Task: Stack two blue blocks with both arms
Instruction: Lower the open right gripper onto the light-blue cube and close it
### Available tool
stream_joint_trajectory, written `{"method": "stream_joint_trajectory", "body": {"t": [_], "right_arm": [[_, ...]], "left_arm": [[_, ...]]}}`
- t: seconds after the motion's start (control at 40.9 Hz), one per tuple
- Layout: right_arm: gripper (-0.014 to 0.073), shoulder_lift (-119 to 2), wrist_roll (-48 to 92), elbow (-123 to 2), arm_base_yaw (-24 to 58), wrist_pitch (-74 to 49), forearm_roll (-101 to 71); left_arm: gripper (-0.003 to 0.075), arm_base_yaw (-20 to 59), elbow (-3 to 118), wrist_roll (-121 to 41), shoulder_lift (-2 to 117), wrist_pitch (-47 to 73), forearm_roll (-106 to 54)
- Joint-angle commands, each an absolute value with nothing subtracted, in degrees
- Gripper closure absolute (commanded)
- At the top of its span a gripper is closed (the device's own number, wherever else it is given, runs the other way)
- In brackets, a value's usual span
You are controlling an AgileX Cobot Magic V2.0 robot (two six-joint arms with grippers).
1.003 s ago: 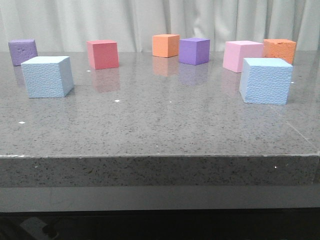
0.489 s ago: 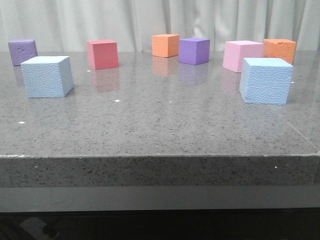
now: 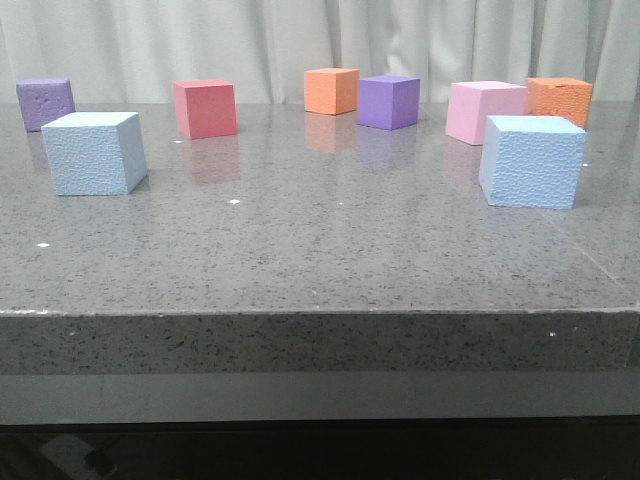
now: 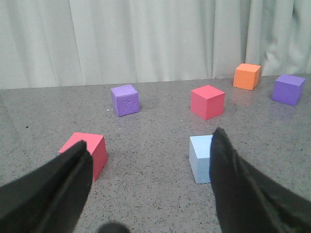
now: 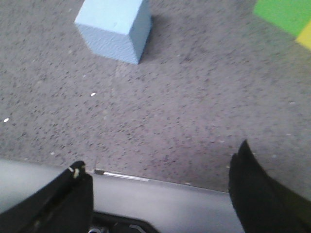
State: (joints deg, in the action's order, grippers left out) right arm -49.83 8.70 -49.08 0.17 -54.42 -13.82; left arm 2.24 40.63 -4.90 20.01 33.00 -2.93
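Note:
Two pale blue blocks stand far apart on the grey table: one at the left (image 3: 95,153), one at the right (image 3: 532,160). Neither arm shows in the front view. My left gripper (image 4: 150,138) is open and empty above the table; the left blue block (image 4: 200,158) lies ahead of it, partly hidden behind one finger (image 4: 233,179). My right gripper (image 5: 160,156) is open and empty over the table's front edge (image 5: 146,182), with the right blue block (image 5: 114,29) well ahead of it.
Along the back stand a purple cube (image 3: 45,103), a red cube (image 3: 205,108), an orange cube (image 3: 331,90), a purple cube (image 3: 389,101), a pink cube (image 3: 485,112) and an orange cube (image 3: 560,100). A red cube (image 4: 85,153) sits beside the left finger. Green (image 5: 284,14) and yellow (image 5: 305,36) shapes lie far off.

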Motion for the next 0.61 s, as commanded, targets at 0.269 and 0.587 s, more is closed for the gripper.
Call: {"method": "stream_joint_trajectory", "body": {"t": [0.269, 0.587], "right_arm": [[0.0010, -68.8, 9.8, -66.3, 7.0, -56.3, -19.8], [0.0010, -82.5, -15.0, -82.1, 17.6, -61.6, 1.7]], "left_arm": [[0.0230, 2.6, 41.9, -4.4, 20.9, 28.6, -3.6], [0.0230, 2.6, 41.9, -4.4, 20.9, 28.6, -3.6]]}}
